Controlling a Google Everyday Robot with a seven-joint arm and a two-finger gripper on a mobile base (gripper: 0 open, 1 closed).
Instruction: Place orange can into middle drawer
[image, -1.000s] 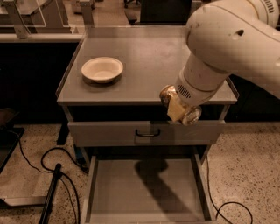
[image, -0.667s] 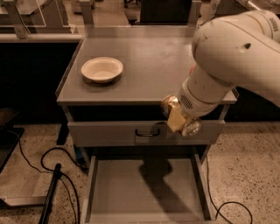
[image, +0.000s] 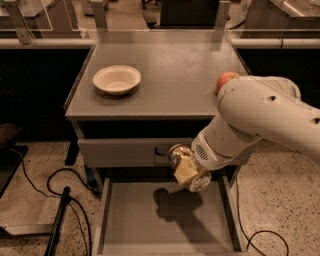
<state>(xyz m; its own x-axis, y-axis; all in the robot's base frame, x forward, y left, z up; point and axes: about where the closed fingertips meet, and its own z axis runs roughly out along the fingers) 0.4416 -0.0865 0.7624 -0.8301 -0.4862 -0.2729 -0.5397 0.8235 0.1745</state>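
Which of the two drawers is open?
The lower one, the middle drawer: pulled out, grey floor showing. The drawer front above it is shut. The gripper, holding the orange can, hangs above the open one.

Above the matt grey metal middle drawer (image: 131, 220), the hand (image: 189, 168) grips the shiny metal orange can (image: 183, 173).

White rounded arm (image: 260, 107), gripper (image: 186, 172) at tip
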